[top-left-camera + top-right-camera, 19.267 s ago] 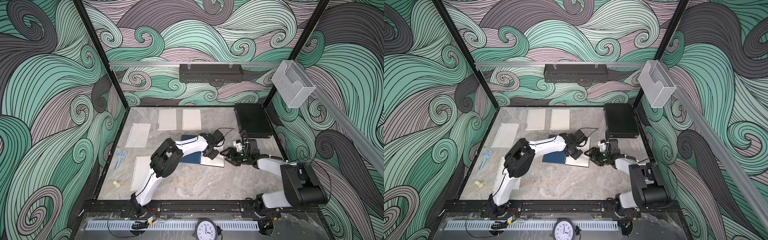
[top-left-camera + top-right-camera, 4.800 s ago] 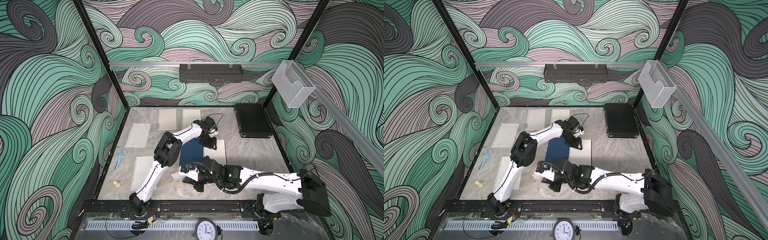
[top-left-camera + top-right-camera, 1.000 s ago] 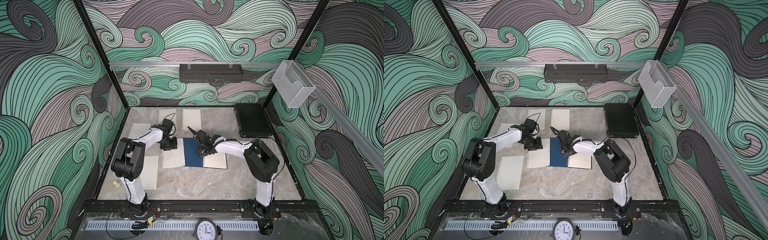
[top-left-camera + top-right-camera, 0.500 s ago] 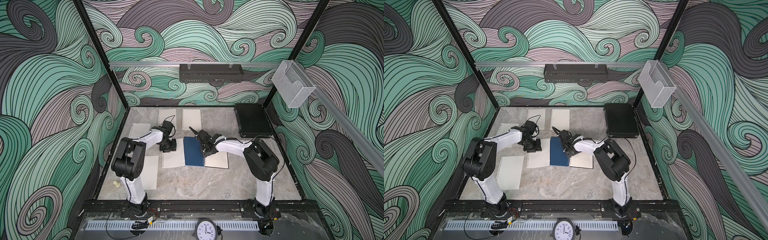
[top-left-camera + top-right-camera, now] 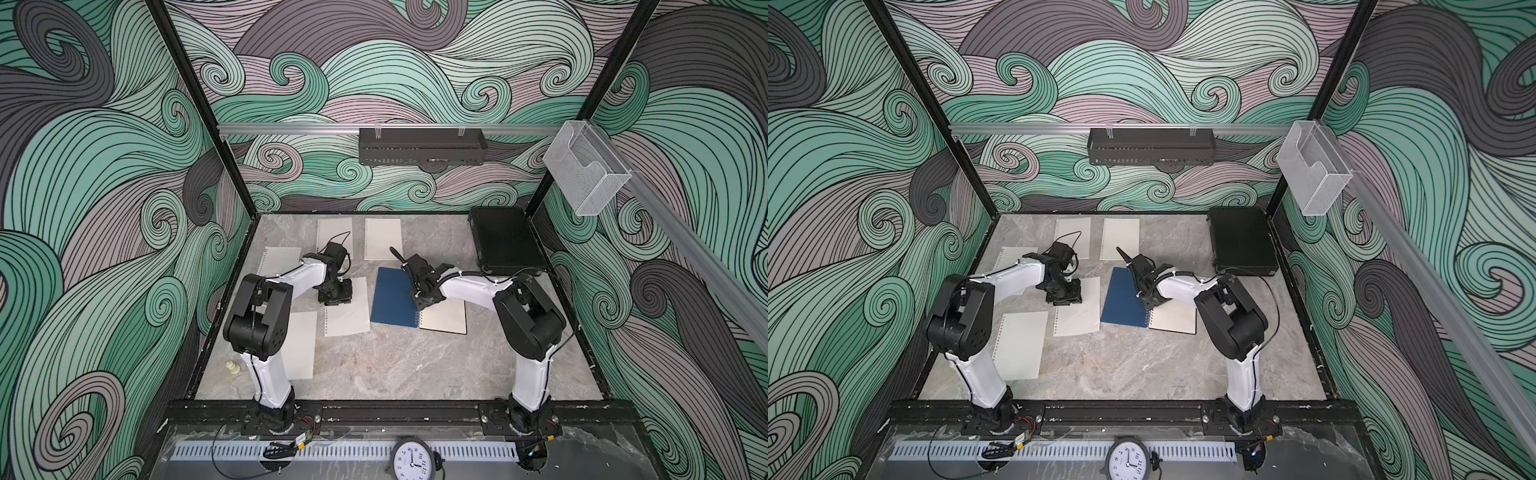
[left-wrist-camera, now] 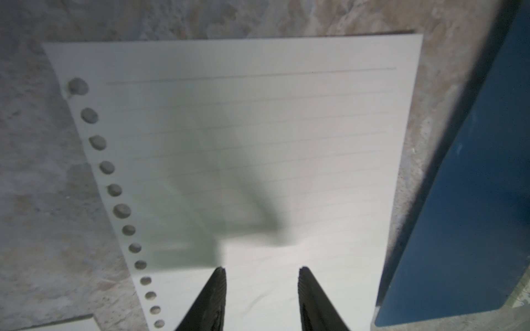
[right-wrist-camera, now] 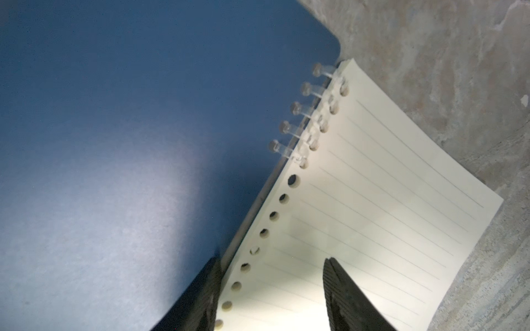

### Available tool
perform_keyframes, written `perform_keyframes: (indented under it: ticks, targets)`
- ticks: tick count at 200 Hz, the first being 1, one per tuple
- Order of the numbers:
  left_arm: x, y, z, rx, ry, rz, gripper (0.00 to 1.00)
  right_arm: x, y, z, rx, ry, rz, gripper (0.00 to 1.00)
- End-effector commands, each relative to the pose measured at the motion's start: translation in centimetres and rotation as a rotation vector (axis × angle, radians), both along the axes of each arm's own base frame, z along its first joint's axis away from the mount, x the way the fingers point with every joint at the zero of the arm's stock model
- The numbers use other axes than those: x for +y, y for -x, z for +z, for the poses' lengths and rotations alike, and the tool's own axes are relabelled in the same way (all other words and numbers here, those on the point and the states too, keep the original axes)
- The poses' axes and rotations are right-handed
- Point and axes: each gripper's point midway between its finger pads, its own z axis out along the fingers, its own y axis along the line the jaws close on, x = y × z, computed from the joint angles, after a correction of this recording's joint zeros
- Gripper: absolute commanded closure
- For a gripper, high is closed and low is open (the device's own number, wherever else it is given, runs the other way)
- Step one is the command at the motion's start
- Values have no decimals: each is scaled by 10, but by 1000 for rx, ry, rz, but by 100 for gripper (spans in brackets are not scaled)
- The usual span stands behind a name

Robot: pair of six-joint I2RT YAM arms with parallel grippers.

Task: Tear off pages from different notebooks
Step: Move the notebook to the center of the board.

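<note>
Marble table (image 5: 395,365) holds several torn pages (image 5: 382,239) in both top views. Wrist views alone reveal spread jaws: left end effector (image 6: 261,270) over one lined page (image 6: 258,129), right end effector (image 7: 272,260) astride the mid-table blue notebook (image 7: 114,143) spiral.

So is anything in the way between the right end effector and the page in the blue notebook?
Nothing visible is. The right end effector hangs just over the cream lined page, jaws open, beside the rings of the blue notebook. The holes nearest it look free of the rings.
</note>
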Motion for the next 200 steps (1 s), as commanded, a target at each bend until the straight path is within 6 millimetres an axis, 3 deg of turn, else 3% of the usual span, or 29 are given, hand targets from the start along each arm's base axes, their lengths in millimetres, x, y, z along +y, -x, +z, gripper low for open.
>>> perform_keyframes:
  ticks: [1,63,100,143,200]
  targets:
    - [-3,-12,11,-24,-14,-28,58,-8,8,2,32,5,21,41]
    - [-21,-36,53,-134,47,-56,51,-7,1,2,48,-58,11,42]
    - [-43,-39,64,-155,99,-94,51,-12,3,-7,68,-45,4,44]
    - [-75,-42,61,-140,163,-140,51,-20,11,-23,105,-9,-13,45]
    - [-112,-48,33,-72,244,-158,51,-23,19,-30,116,-18,-30,45]
